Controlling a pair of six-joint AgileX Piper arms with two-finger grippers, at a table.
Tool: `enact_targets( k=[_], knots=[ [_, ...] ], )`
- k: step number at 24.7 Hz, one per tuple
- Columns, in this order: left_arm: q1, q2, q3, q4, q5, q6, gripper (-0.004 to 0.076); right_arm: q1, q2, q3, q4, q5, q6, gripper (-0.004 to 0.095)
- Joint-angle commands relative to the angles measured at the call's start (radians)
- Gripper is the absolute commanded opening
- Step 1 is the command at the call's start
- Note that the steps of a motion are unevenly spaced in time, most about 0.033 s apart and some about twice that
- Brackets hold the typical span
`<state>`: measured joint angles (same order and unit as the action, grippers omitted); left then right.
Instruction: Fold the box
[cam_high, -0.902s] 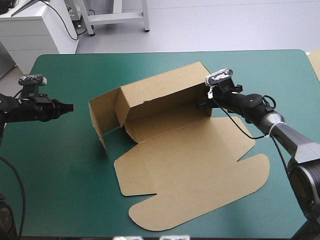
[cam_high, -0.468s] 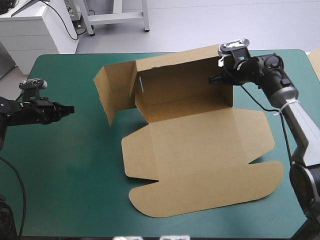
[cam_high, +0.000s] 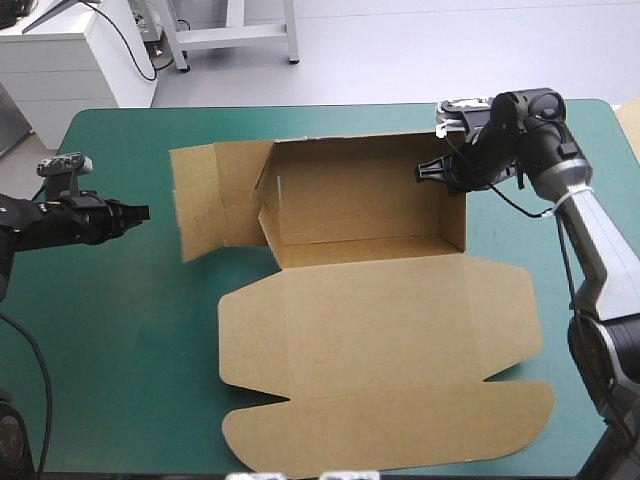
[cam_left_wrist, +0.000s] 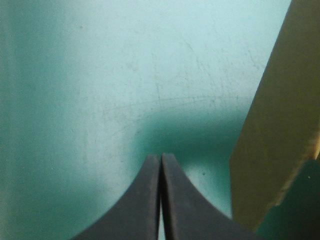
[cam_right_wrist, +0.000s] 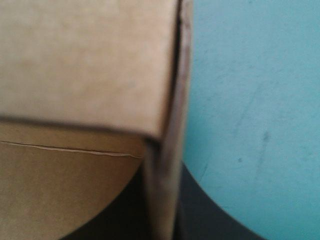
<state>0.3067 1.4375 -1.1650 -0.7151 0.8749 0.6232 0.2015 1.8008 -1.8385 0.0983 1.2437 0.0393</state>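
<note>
The brown box (cam_high: 380, 330) lies mid-table, its wide lid panel flat toward the near edge and its back wall (cam_high: 350, 185) and right side wall raised. A left flap (cam_high: 195, 205) stands splayed outward. My right gripper (cam_high: 434, 172) is at the top of the right wall's far corner, shut on the box. In the right wrist view the wall's edge (cam_right_wrist: 167, 150) runs between the black fingers (cam_right_wrist: 210, 220). My left gripper (cam_high: 140, 212) hovers over the cover left of the flap, shut and holding nothing. Its fingers (cam_left_wrist: 160, 159) meet in a point, with the flap (cam_left_wrist: 275, 135) beside them.
A sliver of pale board (cam_high: 631, 125) shows at the table's right edge. Bare teal-green cover (cam_high: 110, 330) stretches along the left side and near-left corner. The lid's rounded tabs (cam_high: 400, 455) reach close to the near edge.
My right gripper has risen and moved toward the far right corner with the box's wall. The box has slid toward the near edge and stands wider open. The left arm has barely moved.
</note>
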Motion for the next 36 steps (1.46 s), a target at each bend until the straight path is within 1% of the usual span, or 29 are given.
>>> enact_targets(
  k=[1, 4, 7, 11, 12, 13, 15, 18, 20, 21, 23, 26, 28, 29, 30, 34, 36],
  knots=[
    [0.001, -0.038, -0.026, -0.064, -0.036, -0.006, -0.0008, -0.002, -0.103, 0.052, 0.060, 0.004, 0.012, -0.0011],
    [0.001, -0.038, -0.026, -0.064, -0.042, -0.006, -0.0008, -0.002, -0.137, 0.151, 0.024, 0.002, 0.026, -0.0011],
    [0.001, -0.038, -0.026, -0.064, -0.042, -0.006, -0.0008, -0.002, -0.143, 0.230, 0.021, 0.002, 0.025, -0.0011],
    [0.001, -0.038, -0.026, -0.064, -0.039, -0.006, -0.0008, -0.002, -0.111, 0.248, 0.012, -0.021, 0.025, -0.0011],
    [0.001, -0.038, -0.026, -0.064, -0.039, -0.006, -0.0008, -0.002, -0.103, 0.244, 0.016, -0.038, 0.020, -0.0011],
    [0.001, -0.038, -0.026, -0.064, -0.034, -0.006, -0.0008, -0.002, -0.081, 0.231, 0.023, -0.091, 0.019, -0.0011],
    [0.001, -0.038, -0.026, -0.064, -0.021, -0.006, -0.0008, -0.002, -0.032, 0.177, 0.026, -0.138, 0.030, -0.0011],
    [0.001, -0.038, -0.026, -0.064, -0.005, -0.006, -0.0008, -0.002, 0.044, 0.092, 0.001, -0.125, 0.017, -0.0011],
    [0.001, -0.038, -0.026, -0.069, -0.005, -0.006, -0.0008, -0.002, 0.101, 0.038, 0.000, -0.103, -0.018, 0.0016],
    [0.001, -0.038, -0.026, -0.069, -0.007, -0.006, -0.0008, -0.002, 0.130, 0.010, 0.015, -0.088, -0.039, 0.0082],
    [0.001, -0.038, -0.026, -0.069, 0.000, -0.011, -0.0008, -0.002, 0.156, -0.024, 0.020, -0.062, -0.039, 0.0257],
    [0.001, -0.038, -0.026, -0.071, 0.007, -0.001, -0.0008, -0.004, 0.160, -0.096, 0.018, -0.035, -0.039, 0.0649],
    [0.001, -0.038, -0.026, -0.071, 0.007, -0.001, -0.0008, -0.004, 0.160, -0.149, 0.008, 0.002, -0.039, 0.0755],
    [0.001, -0.038, -0.026, -0.071, 0.005, -0.001, -0.0008, -0.004, 0.160, -0.177, 0.002, 0.002, -0.039, 0.0788],
    [0.001, -0.038, -0.026, -0.071, 0.003, -0.001, -0.0008, -0.004, 0.158, -0.202, 0.001, 0.002, -0.039, 0.0800],
    [0.001, -0.038, -0.026, -0.069, 0.003, -0.001, -0.0008, -0.002, 0.126, -0.225, 0.006, 0.004, -0.012, 0.0791],
    [0.001, -0.038, -0.026, -0.063, 0.003, -0.001, -0.0008, -0.002, 0.097, -0.195, 0.039, 0.004, -0.014, 0.0791]
  ],
)
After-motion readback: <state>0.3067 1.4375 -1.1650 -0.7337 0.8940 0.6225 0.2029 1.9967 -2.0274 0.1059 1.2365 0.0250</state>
